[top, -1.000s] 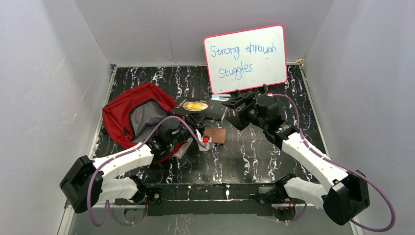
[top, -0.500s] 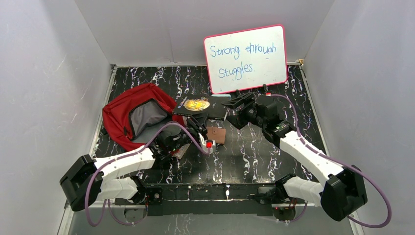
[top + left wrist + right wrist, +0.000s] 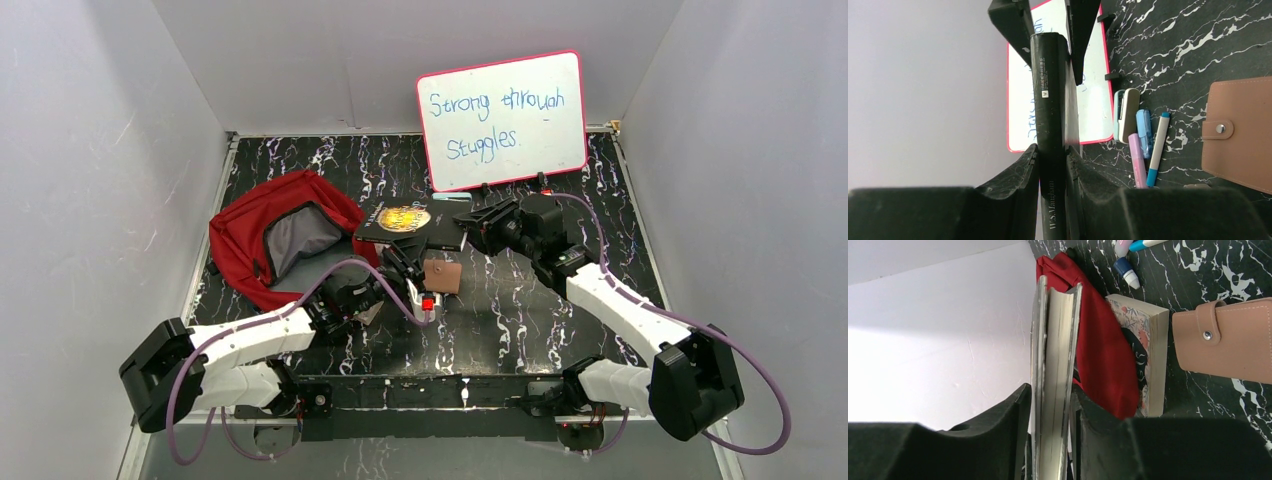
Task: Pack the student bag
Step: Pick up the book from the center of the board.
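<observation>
The student bag is red with an open grey-lined mouth and lies at the left; it also shows in the right wrist view. A black book with a gold emblem is held between both grippers, just right of the bag. My left gripper is shut on its spine, which reads W.S. Maugham. My right gripper is shut on its page edge from the far right side. In the wrist views each gripper pinches the book upright between its pads.
A tan wallet lies right of my left gripper. A floral paperback rests against the bag. Pens, a highlighter and a small stapler lie by the whiteboard, which stands at the back.
My left gripper has moved slightly right and toward the front, still holding the near edge of the black book. My right arm has shifted slightly left to the book.
</observation>
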Robot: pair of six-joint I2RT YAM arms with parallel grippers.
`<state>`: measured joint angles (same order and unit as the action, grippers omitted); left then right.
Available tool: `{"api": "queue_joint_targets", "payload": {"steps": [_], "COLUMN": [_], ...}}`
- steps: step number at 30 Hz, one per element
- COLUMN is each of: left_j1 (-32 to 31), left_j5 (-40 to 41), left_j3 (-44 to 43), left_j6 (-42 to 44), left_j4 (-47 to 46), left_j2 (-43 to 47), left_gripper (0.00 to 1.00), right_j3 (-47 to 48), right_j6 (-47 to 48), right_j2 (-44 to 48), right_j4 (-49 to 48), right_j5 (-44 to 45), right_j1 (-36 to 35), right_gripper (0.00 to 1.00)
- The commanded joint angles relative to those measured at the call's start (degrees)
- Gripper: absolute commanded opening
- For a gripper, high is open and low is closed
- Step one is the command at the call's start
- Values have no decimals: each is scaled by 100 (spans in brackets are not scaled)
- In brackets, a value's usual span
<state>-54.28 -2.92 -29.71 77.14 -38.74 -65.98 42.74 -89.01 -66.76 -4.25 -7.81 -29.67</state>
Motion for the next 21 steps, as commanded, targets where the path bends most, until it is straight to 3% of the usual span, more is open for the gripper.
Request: {"api": "queue_joint_targets", "payload": {"steps": [1, 5, 7, 8, 10, 13, 14, 18, 21], "left_j1": [-47, -47, -47, -47, -47, -47, -47, -47, -47], "left_j5": [126, 185, 206, 212, 442, 652, 574, 532, 1239], "left_j3": [-71, -56, -67, -74, -154, -380, -463, -855, -1081], "left_j6": [188, 137, 69, 22, -312, -1092, -1288, -2251, -3478], "left_j4": [-846, -846, -845, -839, -789, -289, 146, 1429, 1745], "left_j2": [307, 240, 211, 194, 157, 211, 302, 650, 963], "left_gripper": [0, 0, 1, 3, 26, 47, 59, 66, 67], "right_j3": [54, 29, -25, -50, -87, -115, -110, 41, 197], "right_j6": [-55, -38, -37, -37, 27, 250, 332, 802, 1229], "right_j2": [57, 67, 70, 77, 104, 222, 280, 464, 560], "right_j4": [-551, -666, -809, -866, -926, -904, -869, -596, -432], "right_j5": [-63, -179, -249, -260, -202, -15, 38, 338, 587], "right_j1": [62, 65, 59, 71, 94, 239, 348, 810, 1035], "right_gripper": [38, 22, 1, 0, 0, 0, 0, 0, 0]}}
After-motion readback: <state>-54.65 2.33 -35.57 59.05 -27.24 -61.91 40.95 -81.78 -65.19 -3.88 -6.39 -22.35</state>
